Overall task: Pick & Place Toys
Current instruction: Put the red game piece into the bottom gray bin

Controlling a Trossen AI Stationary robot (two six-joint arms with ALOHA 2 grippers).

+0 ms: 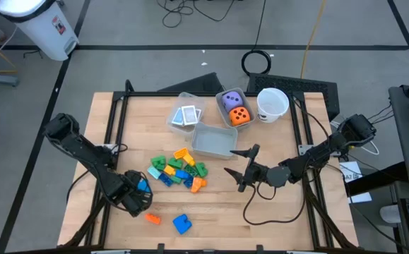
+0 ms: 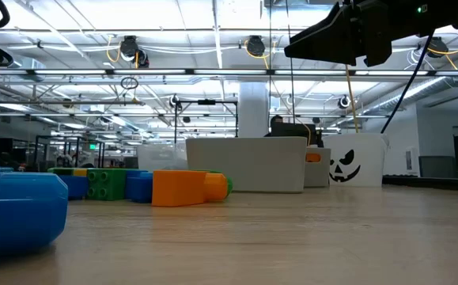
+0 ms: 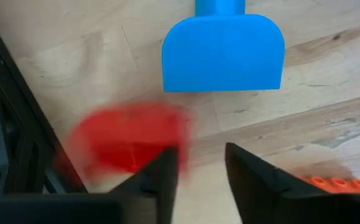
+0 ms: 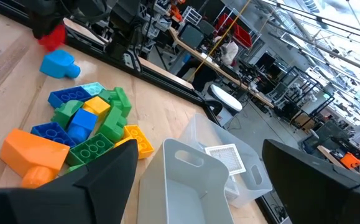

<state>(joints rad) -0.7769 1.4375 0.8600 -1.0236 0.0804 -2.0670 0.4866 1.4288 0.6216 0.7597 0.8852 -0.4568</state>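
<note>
Holding two dice (image 1: 235, 109), one bin (image 1: 234, 108); cards (image 1: 187, 116) in another; left pincer (image 3: 199, 169) narrowly parted, empty; right pincer (image 1: 241, 169) wide, empty.

two dark jointed arms, black cables along them, each ending in a black two-fingered claw

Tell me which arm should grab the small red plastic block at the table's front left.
Left. The left gripper is right at the small red plastic block, one finger against it and jaws partly apart. The right gripper hangs open over the table's middle, beyond the pile of coloured plastic blocks.
</note>
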